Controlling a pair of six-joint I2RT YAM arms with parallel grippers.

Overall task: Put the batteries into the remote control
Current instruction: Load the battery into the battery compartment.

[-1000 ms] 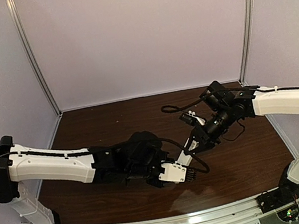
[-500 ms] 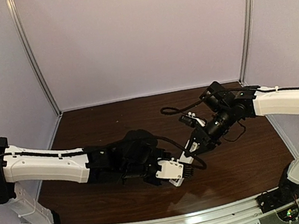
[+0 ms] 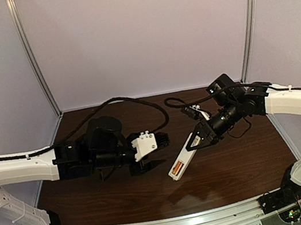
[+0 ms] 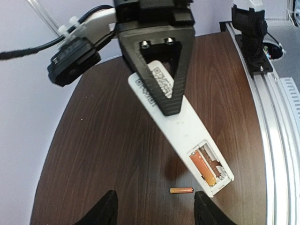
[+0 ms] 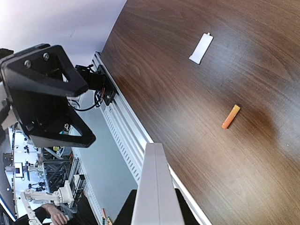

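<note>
Over the table, your right gripper pinches the remote control, which slants down-left with its bay end lowest. Your left gripper gapes empty.

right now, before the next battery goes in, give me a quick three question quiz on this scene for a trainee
1. True or false: the right gripper is clamped on the remote control.
2. Where is the loose battery? A) in the right gripper B) on the table C) lying on the remote control
3. Fill in: the open battery bay shows ___ orange battery inside.
Key: 1 true; 2 B; 3 one.
</note>
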